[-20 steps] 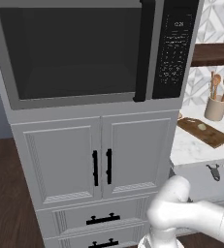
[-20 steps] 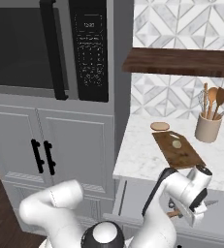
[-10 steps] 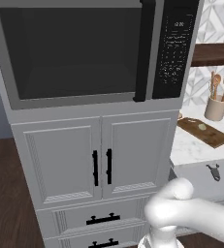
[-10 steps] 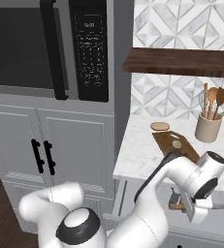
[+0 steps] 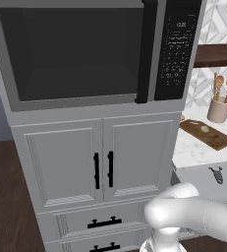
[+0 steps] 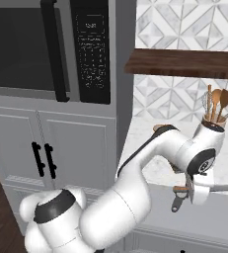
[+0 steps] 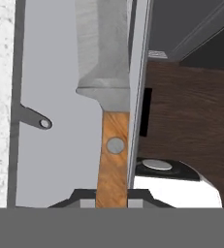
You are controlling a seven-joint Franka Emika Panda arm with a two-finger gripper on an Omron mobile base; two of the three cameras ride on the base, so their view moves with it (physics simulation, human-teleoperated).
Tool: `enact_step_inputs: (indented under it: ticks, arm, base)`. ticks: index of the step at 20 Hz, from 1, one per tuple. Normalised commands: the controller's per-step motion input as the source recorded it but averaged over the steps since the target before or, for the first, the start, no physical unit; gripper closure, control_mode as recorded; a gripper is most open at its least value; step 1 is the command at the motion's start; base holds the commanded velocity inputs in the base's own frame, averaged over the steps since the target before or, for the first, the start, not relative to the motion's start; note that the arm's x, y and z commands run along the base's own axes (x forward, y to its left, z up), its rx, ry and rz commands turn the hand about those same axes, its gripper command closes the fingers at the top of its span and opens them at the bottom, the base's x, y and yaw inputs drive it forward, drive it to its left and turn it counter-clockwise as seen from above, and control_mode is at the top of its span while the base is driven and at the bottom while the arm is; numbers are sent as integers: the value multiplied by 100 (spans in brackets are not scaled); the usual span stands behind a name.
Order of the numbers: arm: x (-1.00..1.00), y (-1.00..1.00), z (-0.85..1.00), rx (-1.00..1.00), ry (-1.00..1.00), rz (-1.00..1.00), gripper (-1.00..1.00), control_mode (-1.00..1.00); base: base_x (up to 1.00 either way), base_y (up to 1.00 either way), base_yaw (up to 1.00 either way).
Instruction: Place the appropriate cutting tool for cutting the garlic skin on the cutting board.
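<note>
My gripper (image 6: 192, 189) is shut on the knife (image 6: 225, 188) and holds it level over the open grey drawer, below the counter edge, blade pointing right. In the hand view the gripper (image 7: 111, 195) clamps the wooden handle (image 7: 113, 155), and the silvery blade (image 7: 103, 46) runs away from the camera. The dark brown cutting board (image 5: 206, 134) lies on the marble counter with the pale garlic (image 5: 205, 129) on it. In the right base view my arm hides the board.
A jar of wooden spoons (image 5: 218, 109) (image 6: 213, 129) stands behind the board, under a dark wall shelf (image 6: 184, 63). The small forked tool (image 5: 216, 173) (image 6: 176, 203) (image 7: 34, 118) lies in the open drawer. The microwave and tall cabinet (image 5: 100, 162) fill the left.
The arm has swung up and across the counter edge and now covers the board in the right base view. The hand with the knife moved up out of the drawer, and the blade sticks out level.
</note>
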Motion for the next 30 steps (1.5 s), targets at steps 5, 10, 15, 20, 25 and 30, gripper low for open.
enact_step_inputs:
  ticks: [5, 10, 15, 20, 25, 30]
  arm:
    - [43, 30, 62, -20, -1, 15, 100, -100]
    - [56, 14, 7, -10, 0, 25, 100, -100]
    - [50, 0, 0, 0, 0, 36, 100, -100]
    - [40, -9, -3, 0, 0, 39, 100, -100]
    - [28, -22, -14, 1, 0, 34, 100, -100]
    - [28, -23, -25, 2, 0, 26, 100, -100]
  base:
    - [0, 0, 0]
    - [0, 0, 0]
    - [0, 0, 0]
    - [0, 0, 0]
    - [0, 0, 0]
    - [0, 0, 0]
